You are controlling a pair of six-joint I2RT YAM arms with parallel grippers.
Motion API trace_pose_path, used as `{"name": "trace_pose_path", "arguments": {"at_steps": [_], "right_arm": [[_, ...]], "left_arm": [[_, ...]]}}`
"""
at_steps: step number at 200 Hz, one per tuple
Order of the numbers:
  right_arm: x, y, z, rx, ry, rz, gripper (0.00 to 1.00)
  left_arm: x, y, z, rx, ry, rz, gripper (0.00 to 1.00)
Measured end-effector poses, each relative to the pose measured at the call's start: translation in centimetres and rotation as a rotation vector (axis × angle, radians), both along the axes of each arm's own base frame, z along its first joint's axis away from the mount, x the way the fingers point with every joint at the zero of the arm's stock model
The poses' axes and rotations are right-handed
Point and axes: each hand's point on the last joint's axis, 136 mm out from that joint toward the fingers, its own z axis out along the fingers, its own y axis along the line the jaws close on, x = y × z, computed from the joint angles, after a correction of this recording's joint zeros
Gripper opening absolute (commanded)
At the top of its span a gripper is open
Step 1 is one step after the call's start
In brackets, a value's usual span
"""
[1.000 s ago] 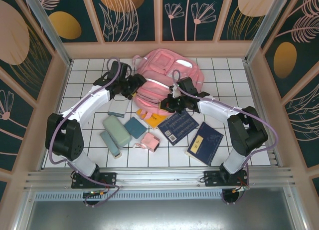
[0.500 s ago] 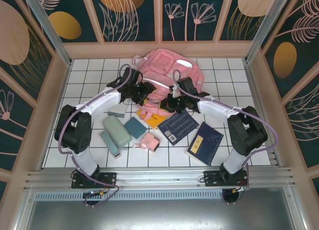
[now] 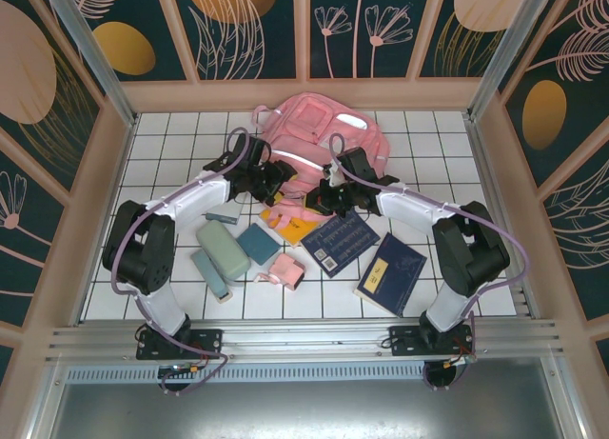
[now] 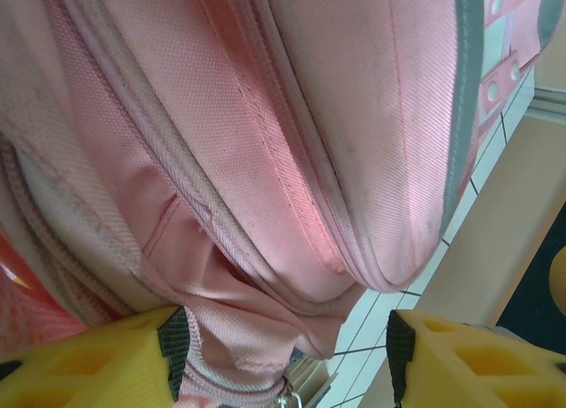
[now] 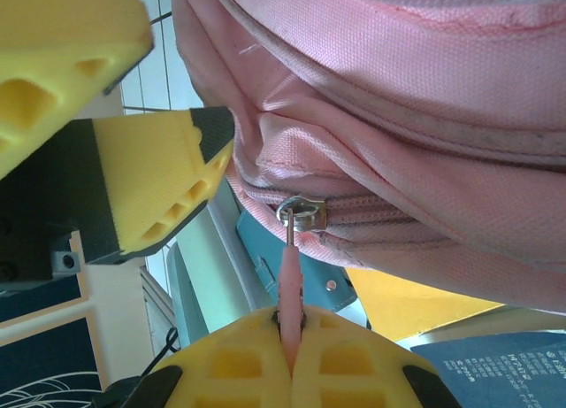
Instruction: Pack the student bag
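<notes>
- The student bag (image 3: 319, 134) lay at the far middle of the white tiled table (image 3: 428, 134), its near edge reaching down to where both arms met.
- The right gripper (image 5: 292, 324) was closed on the zipper pull (image 5: 290, 275). The pink tab was pinched between its yellow pads and ran straight up to the metal slider (image 5: 301, 215) on the bag's zip line.
- The left gripper (image 4: 283, 359) stood open with a fold of the bag's pink fabric hanging between its jaws. One yellow finger (image 4: 88, 359) lay against the cloth, while the other stood clear of it with tiles showing in the gap.
- From above, the two grippers were close together at the bag's near edge, the left one just to the left of the right one.
- The right wrist camera also caught the left gripper's spread fingers just beside the zip line, near the slider.
- An orange book (image 3: 295, 229) lay just in front of the bag, partly under its pink straps.
- A dark blue book (image 3: 341, 241) lay beside the orange one, and a second blue book (image 3: 392, 272) sat nearer the arm bases to the right.
- To the left lay a pale green case (image 3: 224, 250), a teal notebook (image 3: 257, 242) touching it, and a small pink pouch (image 3: 285, 269) just in front of the notebook — all apart from the bag.
</notes>
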Motion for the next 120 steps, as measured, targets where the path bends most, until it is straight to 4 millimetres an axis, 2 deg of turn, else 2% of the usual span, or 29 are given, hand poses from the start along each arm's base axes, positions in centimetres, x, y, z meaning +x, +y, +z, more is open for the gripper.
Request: {"name": "trace_pose_path", "arguments": {"at_steps": [46, 84, 102, 120], "right_arm": [[0.1, 0.2, 0.0, 0.009, -0.006, 0.003, 0.00], [0.1, 0.3, 0.2, 0.023, 0.009, -0.002, 0.00], [-0.1, 0.6, 0.3, 0.028, 0.009, 0.003, 0.00], [-0.2, 0.9, 0.5, 0.035, 0.006, 0.007, 0.00]], "left_arm": [[-0.6, 0.3, -0.8, 0.001, 0.017, 0.008, 0.62], [-0.2, 0.1, -1.1, -0.007, 0.016, 0.015, 0.59], [0.3, -0.1, -1.7, -0.009, 0.023, 0.021, 0.53], [0.7, -0.4, -2.3, -0.005, 0.033, 0.022, 0.36]]}}
